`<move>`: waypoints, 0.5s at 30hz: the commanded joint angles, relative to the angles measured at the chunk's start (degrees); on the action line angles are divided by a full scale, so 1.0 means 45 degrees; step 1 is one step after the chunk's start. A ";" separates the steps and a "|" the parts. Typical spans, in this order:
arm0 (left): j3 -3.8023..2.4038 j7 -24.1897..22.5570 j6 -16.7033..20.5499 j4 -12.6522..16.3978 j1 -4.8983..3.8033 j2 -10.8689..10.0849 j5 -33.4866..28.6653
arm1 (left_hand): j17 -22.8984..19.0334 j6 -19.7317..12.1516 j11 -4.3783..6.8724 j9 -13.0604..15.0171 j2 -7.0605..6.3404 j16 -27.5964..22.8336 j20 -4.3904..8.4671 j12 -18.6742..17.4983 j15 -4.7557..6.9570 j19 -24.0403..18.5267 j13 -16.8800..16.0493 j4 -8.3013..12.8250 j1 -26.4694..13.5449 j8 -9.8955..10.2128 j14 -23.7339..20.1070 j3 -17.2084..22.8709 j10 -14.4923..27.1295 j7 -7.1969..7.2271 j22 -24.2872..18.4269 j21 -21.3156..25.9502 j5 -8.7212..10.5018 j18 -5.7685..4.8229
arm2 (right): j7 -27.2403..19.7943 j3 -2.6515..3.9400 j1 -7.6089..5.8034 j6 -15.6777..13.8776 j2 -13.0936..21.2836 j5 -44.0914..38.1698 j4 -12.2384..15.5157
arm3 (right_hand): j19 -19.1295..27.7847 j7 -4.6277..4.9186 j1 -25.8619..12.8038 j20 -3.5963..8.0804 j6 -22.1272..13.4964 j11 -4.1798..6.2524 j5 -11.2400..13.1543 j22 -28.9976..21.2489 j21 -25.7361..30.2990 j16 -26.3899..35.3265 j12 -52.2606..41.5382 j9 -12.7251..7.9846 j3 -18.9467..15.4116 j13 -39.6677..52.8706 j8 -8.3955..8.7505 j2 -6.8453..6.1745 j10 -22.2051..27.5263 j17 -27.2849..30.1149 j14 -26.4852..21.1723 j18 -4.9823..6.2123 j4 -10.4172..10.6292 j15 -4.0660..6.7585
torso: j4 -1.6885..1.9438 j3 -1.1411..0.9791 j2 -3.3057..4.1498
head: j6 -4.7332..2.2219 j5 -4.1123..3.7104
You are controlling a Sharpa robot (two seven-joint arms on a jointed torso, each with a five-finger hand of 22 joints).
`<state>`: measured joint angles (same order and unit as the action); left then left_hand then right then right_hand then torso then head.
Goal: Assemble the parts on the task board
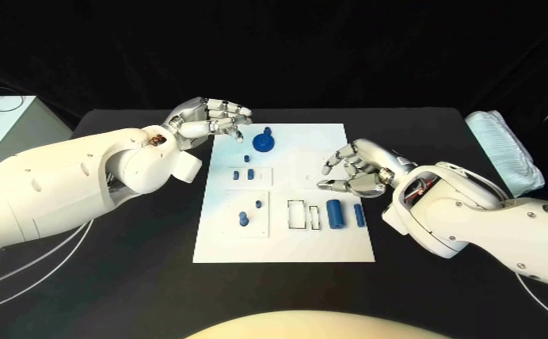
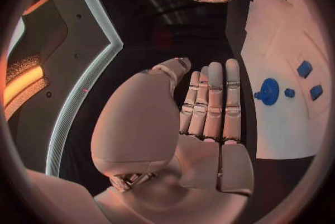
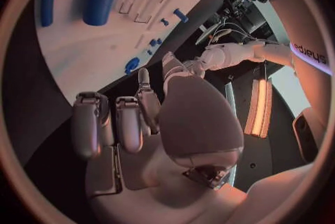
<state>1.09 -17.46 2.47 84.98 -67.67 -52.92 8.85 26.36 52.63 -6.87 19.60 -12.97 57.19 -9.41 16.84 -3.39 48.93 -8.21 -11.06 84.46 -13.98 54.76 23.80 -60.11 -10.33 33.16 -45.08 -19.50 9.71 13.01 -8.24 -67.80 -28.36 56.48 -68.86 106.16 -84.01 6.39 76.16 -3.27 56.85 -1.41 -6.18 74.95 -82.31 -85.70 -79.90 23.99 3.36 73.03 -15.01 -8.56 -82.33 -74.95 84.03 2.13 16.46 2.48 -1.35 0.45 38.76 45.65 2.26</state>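
Board: the flat white rectangular task board (image 1: 286,236) lies at the centre of the black table (image 1: 137,276), its long side running from 12 to 6 o'clock.
Round part: a blue disc-shaped part with a small knob (image 1: 265,142) sits toward the board's 12 o'clock end, a little left of its midline.
Upper panel: a raised white oblong panel (image 1: 260,182) just below the disc carries two small blue pegs (image 1: 243,173); one more tiny blue piece (image 1: 248,158) lies just above it.
Lower panel: a white square panel (image 1: 253,228) at about 8 o'clock on the board holds a short blue peg (image 1: 243,217) and a smaller one (image 1: 258,204).
Slots: two thin-outlined rectangular recesses (image 1: 304,215) sit at the board's 4 o'clock side; whether anything white rests in them is hard to tell.
Cylinders: a thick blue cylinder (image 1: 335,213) lies just right of the recesses, and a slimmer blue rod (image 1: 359,214) lies beside it nearer the edge.
Left hand: the silver left hand (image 1: 210,123) hovers at the board's 11 o'clock corner, fingers extended side by side, holding nothing.
Right hand: the silver right hand (image 1: 356,168) hangs over the board's 3 o'clock edge, above the cylinders, fingers loosely curled and apart, grasping nothing.
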 commanded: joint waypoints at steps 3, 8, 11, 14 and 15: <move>-0.0007 -0.0097 -0.0195 0.0132 0.0078 -0.0015 -0.0111 | 0.0019 0.0094 -0.0040 -0.0014 0.0114 -0.0087 0.0011 -0.0087 -0.0028 -0.0078 0.0017 -0.0065 -0.0014 0.0015 -0.0101 0.0010 -0.0081 -0.0021 0.0021 0.0040 -0.0012 0.0145 | 0.0760 -0.0092 0.0036 0.1057 0.0946 0.1036 0.0433 | -0.1159 -0.0165 -0.0399 0.0086 0.0115 0.0054 -0.0057 0.3025 -0.0813 -0.0460 -0.1516 0.0250 -0.0273 0.2681 -0.0504 0.0003 -0.1012 -0.1979 0.1065 -0.0296 0.0046 0.0091 | -0.0084 -0.0040 -0.0036 | -0.0012 -0.0426; -0.0007 -0.0102 -0.0198 0.0212 0.0130 -0.0039 -0.0112 | 0.0019 0.0094 -0.0040 -0.0014 0.0114 -0.0087 0.0011 -0.0087 -0.0028 -0.0078 0.0017 -0.0065 -0.0014 0.0015 -0.0101 0.0010 -0.0081 -0.0021 0.0021 0.0040 -0.0012 0.0145 | 0.1660 -0.0177 0.0235 0.1094 0.1501 0.0114 0.0701 | -0.1263 -0.0213 -0.0774 0.0106 0.0132 0.0088 -0.0065 0.3224 -0.1357 -0.0659 -0.1856 0.0363 -0.0573 0.3207 -0.0732 -0.0030 -0.1323 -0.2485 0.1158 -0.0403 0.0076 0.0114 | -0.0054 -0.0014 -0.0038 | 0.0008 -0.0605; -0.0007 -0.0103 -0.0197 0.0243 0.0148 -0.0054 -0.0113 | 0.0057 0.0098 -0.0038 -0.0039 0.0134 -0.0107 0.0004 -0.0141 -0.0029 -0.0097 0.0044 -0.0093 -0.0013 0.0008 -0.0117 -0.0028 -0.0098 -0.0015 0.0038 0.0046 -0.0009 0.0147 | 0.2091 -0.0218 0.0379 0.1080 0.1554 -0.0237 0.0725 | -0.1299 -0.0223 -0.0975 0.0111 0.0120 0.0100 -0.0056 0.3289 -0.1543 -0.0709 -0.1890 0.0396 -0.0794 0.3265 -0.0801 -0.0010 -0.1355 -0.2621 0.1183 -0.0440 0.0073 0.0116 | -0.0058 -0.0007 -0.0033 | 0.0009 -0.0632; -0.0007 -0.0106 -0.0201 0.0273 0.0161 -0.0064 -0.0113 | 0.0057 0.0098 -0.0038 -0.0039 0.0134 -0.0107 0.0004 -0.0141 -0.0029 -0.0097 0.0044 -0.0093 -0.0013 0.0008 -0.0117 -0.0028 -0.0098 -0.0015 0.0038 0.0046 -0.0009 0.0147 | 0.2489 -0.0246 0.0594 0.0997 0.1435 -0.0519 0.0687 | -0.1321 -0.0231 -0.1187 0.0112 0.0094 0.0103 -0.0055 0.3326 -0.1655 -0.0749 -0.1897 0.0426 -0.1080 0.3288 -0.0867 0.0057 -0.1364 -0.2731 0.1203 -0.0463 0.0080 0.0119 | -0.0049 -0.0002 -0.0024 | 0.0018 -0.0614; -0.0007 -0.0108 -0.0204 0.0284 0.0164 -0.0068 -0.0113 | 0.0057 0.0098 -0.0038 -0.0039 0.0134 -0.0107 0.0004 -0.0141 -0.0029 -0.0097 0.0044 -0.0093 -0.0013 0.0008 -0.0117 -0.0028 -0.0098 -0.0015 0.0038 0.0046 -0.0009 0.0147 | 0.2609 -0.0251 0.0665 0.0965 0.1362 -0.0590 0.0658 | -0.1326 -0.0232 -0.1221 0.0112 0.0089 0.0104 -0.0056 0.3334 -0.1678 -0.0754 -0.1896 0.0431 -0.1131 0.3289 -0.0878 0.0065 -0.1363 -0.2743 0.1205 -0.0468 0.0080 0.0118 | -0.0033 -0.0001 -0.0022 | 0.0021 -0.0616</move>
<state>1.09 -17.47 2.45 86.02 -66.97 -53.25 8.73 26.57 52.63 -7.07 19.48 -12.97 56.90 -9.41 16.41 -3.61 48.92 -8.06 -11.23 84.46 -13.98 54.54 23.64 -60.32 -10.33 33.29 -45.09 -19.50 9.71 20.99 -9.36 -64.99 -25.04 62.84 -68.33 109.09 -84.01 5.69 71.05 -3.28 57.13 -1.22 -6.18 74.94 -89.66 -88.88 -88.12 25.88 -1.62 74.96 -18.78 -8.18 -83.83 -74.97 84.02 0.38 16.88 2.48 -1.59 0.41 38.61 45.71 -0.51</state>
